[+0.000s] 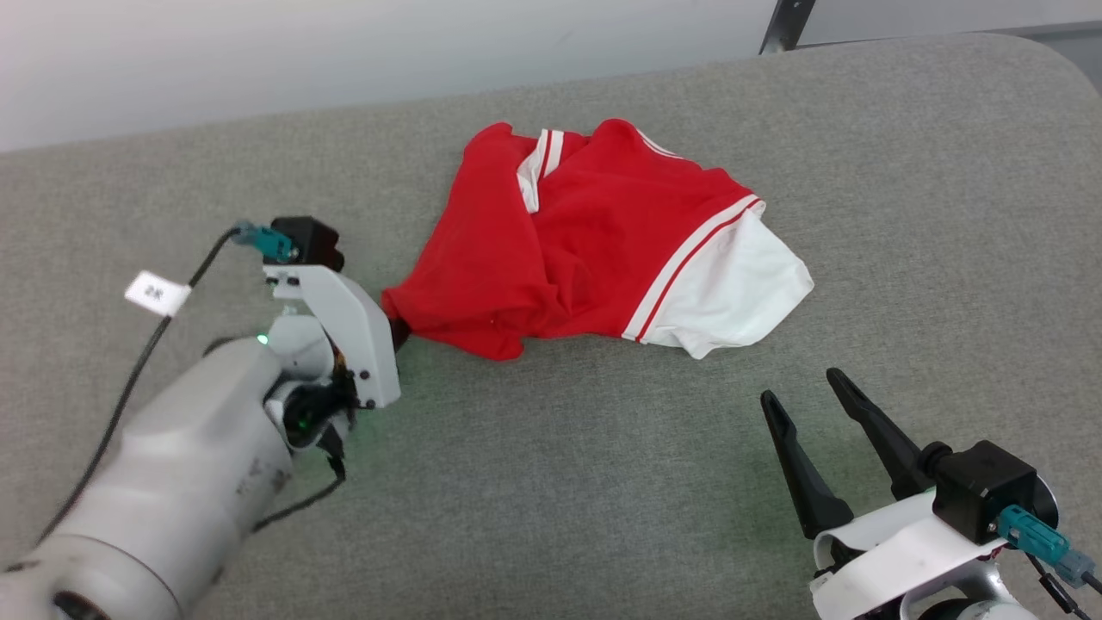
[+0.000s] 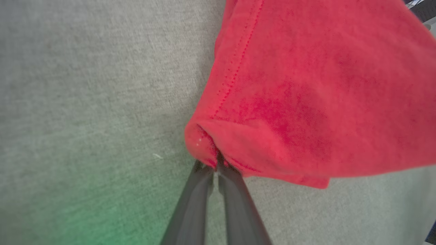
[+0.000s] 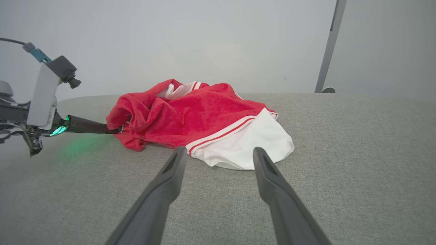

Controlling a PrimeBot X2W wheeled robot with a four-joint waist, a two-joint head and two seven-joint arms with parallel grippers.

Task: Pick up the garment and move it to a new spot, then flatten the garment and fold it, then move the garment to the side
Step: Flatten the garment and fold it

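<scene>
Left jaws pinch crumpled red-and-white garment (image 1: 594, 250).

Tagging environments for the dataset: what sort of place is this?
Likely a robotics lab bench: grey fabric-covered table, bare pale wall, metal stand post behind, with the garment laid out.

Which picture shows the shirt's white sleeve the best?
The head view: the white sleeve lies in full sight from above, with its stripe trim. The right wrist view sees it low and side-on, its near edge partly behind the right gripper. The left wrist view looks closely at a red corner of the garment.
</scene>
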